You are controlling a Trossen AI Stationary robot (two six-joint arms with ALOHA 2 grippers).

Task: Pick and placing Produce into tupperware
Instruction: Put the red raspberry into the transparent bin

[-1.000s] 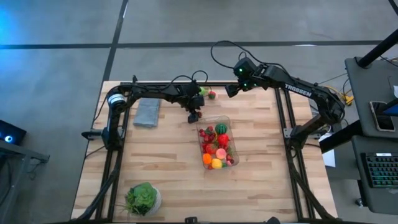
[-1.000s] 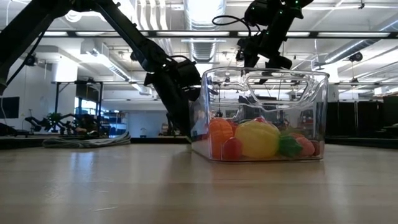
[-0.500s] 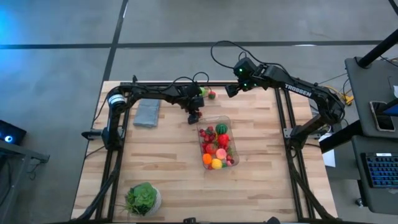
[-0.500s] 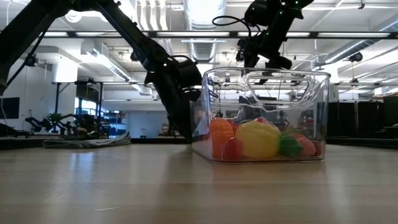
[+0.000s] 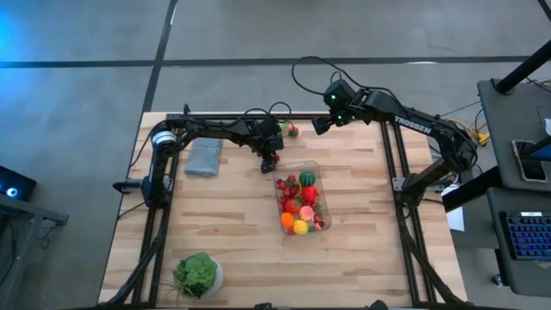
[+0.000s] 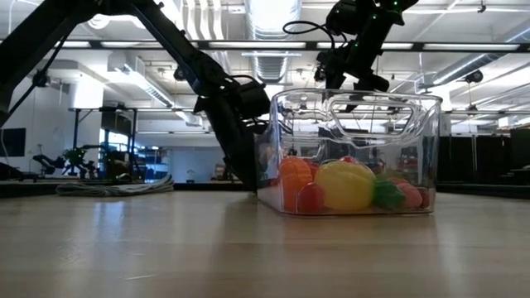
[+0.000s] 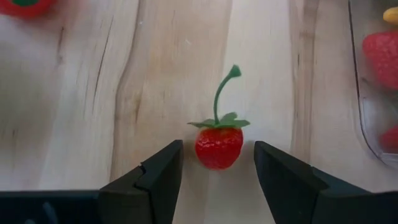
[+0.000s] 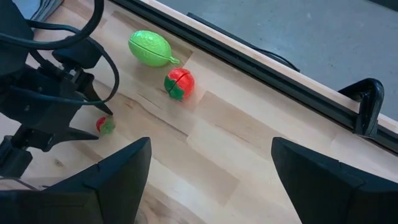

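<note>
— Right, where do you stand?

— My left gripper point(image 7: 217, 163) is down at the table point(image 5: 232, 215), near its far edge, just outside the far end wall of the tupperware point(image 5: 323, 200). A small red strawberry point(image 7: 218, 147) with a green stem sits between my fingers point(image 7: 158, 174). There is a sliver of wood showing on each side of it, so the jaws are part-way in and not pressing the berry. I would not call it held.

— And the tub?

— Middle of the table, already carrying a good heap of produce point(image 5: 298, 205): red berries, a yellow piece, an orange one, a striped melon.

— How do you mean to take it?

— Close evenly, so both pads meet the berry's widest part together. It is small and round; I judge an off-centre pinch would squirt it toward the tub wall. Keep below the leaves, clear of the stem. Then lift straight, high enough to clear the rim.

— The other arm?

— My right gripper point(image 5: 319, 125) hangs over the far edge, jaws wide and empty, looking at a green fruit point(image 8: 151, 48) and a red fruit point(image 8: 179, 83) lying loose there.
</note>
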